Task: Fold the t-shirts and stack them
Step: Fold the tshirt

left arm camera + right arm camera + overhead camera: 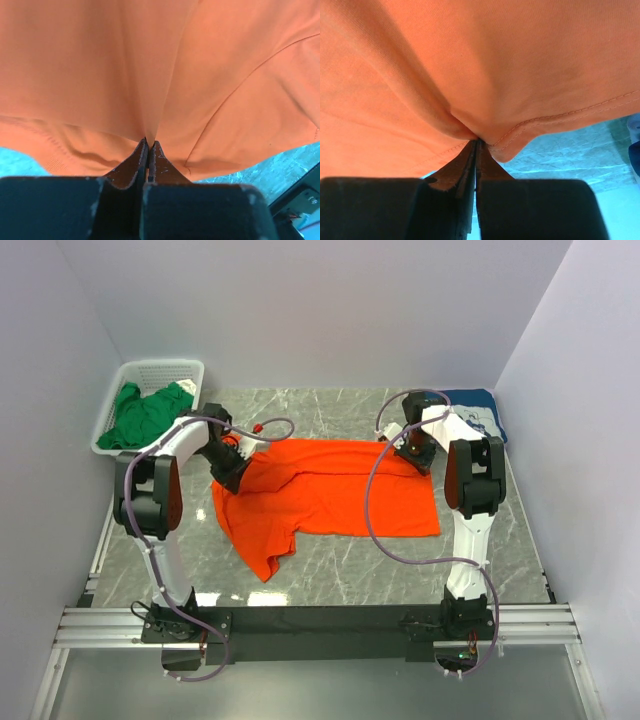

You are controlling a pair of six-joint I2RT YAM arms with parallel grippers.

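The soft, plain bright orange cloth t-shirt (330, 490) lies rumpled and spread over the grey veined marble tabletop (330, 580). The left gripper (149, 142) is pinched tight on a fold at the shirt's left side. The right gripper (476, 141) is clamped on the stitched hem at its right. Both arms reach forward with their elbows raised.

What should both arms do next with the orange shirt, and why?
Probably open both grippers, to let go of the shirt now that it is laid down. The left fingers and right fingers are each shut on a pinch of the orange t-shirt, which lies rumpled on the table.
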